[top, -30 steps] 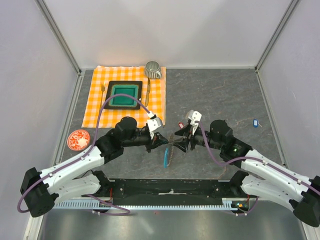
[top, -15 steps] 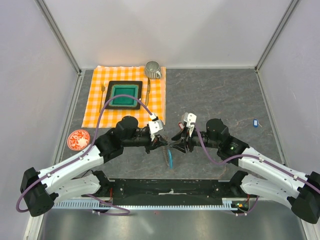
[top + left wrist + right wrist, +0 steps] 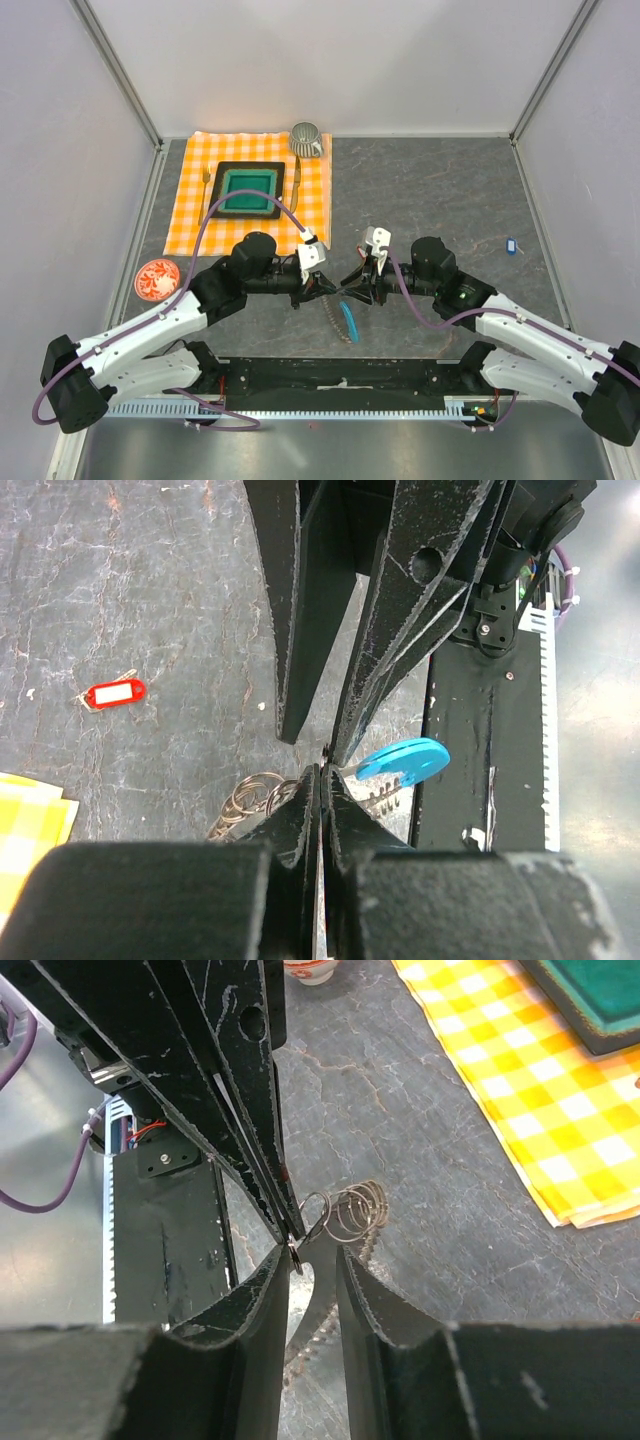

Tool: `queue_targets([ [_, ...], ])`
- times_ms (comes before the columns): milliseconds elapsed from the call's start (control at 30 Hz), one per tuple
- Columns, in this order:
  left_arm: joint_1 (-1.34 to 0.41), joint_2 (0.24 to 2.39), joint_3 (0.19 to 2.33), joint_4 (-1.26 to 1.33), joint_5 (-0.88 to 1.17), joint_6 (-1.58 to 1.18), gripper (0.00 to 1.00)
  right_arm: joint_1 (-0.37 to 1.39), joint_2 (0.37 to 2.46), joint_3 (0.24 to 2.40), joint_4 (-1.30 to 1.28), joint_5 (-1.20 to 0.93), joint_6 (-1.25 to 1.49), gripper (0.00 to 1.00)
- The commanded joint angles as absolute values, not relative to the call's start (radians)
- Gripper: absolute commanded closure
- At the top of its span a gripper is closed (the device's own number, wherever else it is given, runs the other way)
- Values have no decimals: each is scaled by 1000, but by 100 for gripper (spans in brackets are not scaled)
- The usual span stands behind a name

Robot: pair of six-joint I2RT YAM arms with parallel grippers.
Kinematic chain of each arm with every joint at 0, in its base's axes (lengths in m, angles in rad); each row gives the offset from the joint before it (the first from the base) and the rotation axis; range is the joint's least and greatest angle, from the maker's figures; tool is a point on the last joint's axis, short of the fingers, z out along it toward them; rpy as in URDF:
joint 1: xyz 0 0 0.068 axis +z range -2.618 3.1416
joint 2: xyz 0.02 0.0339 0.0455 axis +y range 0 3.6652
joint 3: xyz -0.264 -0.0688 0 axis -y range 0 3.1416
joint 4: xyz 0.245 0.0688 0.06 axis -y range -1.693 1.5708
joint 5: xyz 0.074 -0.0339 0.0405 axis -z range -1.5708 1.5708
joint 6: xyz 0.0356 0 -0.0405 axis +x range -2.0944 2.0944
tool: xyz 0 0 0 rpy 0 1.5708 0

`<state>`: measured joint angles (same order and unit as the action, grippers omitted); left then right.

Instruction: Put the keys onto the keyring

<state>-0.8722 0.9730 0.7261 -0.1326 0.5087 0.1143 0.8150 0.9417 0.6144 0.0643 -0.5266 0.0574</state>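
Observation:
The keyring, a floppy coil of thin metal with a light-blue strip, hangs between my two grippers at the table's near middle. My left gripper is shut on the coil's wire; loops bunch beside its tips. Tip to tip with it, my right gripper has its jaws a narrow gap apart, with a small loop of the coil at its left fingertip. The red-tagged key lies on the table beyond. The blue-tagged key lies far right.
An orange checked cloth at the back left carries a green tray, a fork and a ribbed cup. A red-patterned saucer sits at the left edge. The arms' black base bar runs along the near edge.
My right gripper has moved only slightly near the left gripper's tips and its jaws have narrowed. The hanging keyring's blue strip has swung slightly right.

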Motion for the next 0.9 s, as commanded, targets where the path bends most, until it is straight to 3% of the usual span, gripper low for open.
queue_targets([
  [0,-877,946,752,-52,548,140,98,813,953,644,101,-564,46,69],
  [300,-876,927,713,-3,535,123,98,815,953,635,107,-583,46,79],
  [433,-876,930,698,32,537,115,98,815,942,629,121,-580,51,92],
  [600,-876,917,655,72,528,100,98,816,911,612,146,-552,69,100],
  [867,-874,876,558,204,534,71,89,815,882,607,156,-532,75,100],
])
